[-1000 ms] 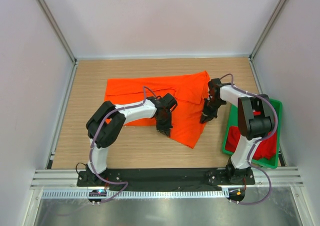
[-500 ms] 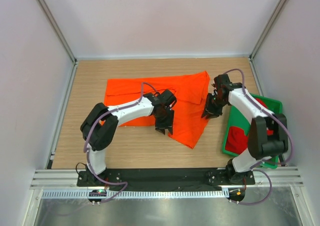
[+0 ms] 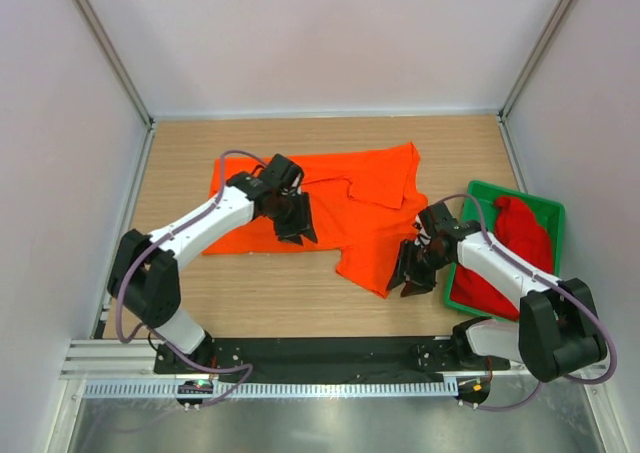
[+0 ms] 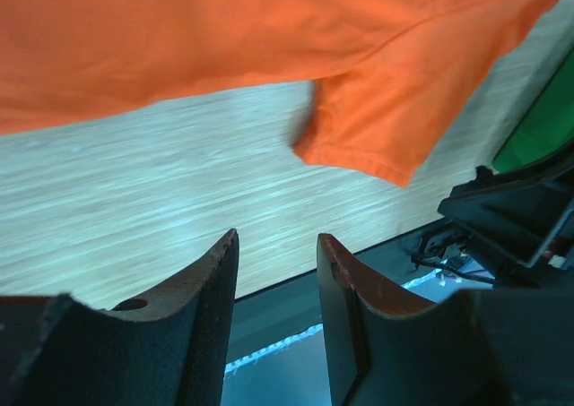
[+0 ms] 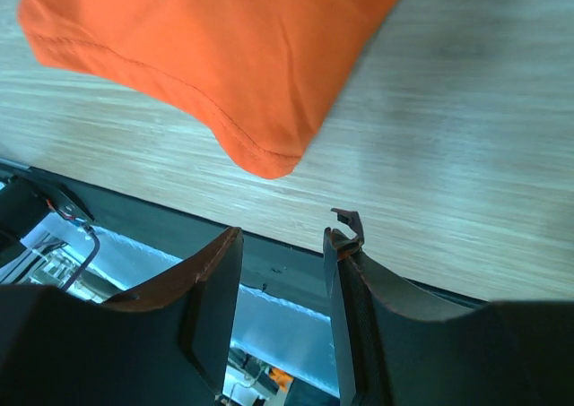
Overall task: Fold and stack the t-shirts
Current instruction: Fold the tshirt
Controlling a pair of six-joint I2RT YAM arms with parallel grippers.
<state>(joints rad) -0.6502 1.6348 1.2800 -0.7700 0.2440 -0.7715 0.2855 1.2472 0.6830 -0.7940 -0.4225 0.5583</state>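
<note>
The orange t-shirt [image 3: 350,198] lies on the wooden table [image 3: 260,293], more or less in the middle and a little toward the far side. It is spread flat but not tidy: one part is folded over on top near its right side, and its near right corner hangs down as a point toward the bases of the arms.

The left arm reaches in from the left, and the left gripper [image 3: 297,235] is above the near edge of this shirt, close to its middle. In the left wrist view the left gripper [image 4: 276,240] has its two fingers parted by a modest gap with nothing between them. Under them I see bare wood and, further away, the orange cloth [image 4: 269,30] with a hemmed corner.

The right gripper [image 3: 408,283] is low, just beside the pointed near corner of the orange shirt, between the shirt and the green tray [image 3: 483,189]. From the right wrist camera the right gripper [image 5: 282,236] is also parted to a moderate width and holds nothing. The hemmed corner of the orange shirt [image 5: 206,47] lies on the wood just ahead of the fingertips, apart from them.

The red t-shirt [image 3: 515,243] is bunched up inside the green tray at the right side of the table. It is not folded, and the forearm of the right arm crosses over the near part of the tray. The two shirts are apart from each other, one on the table and one in the tray.
</note>
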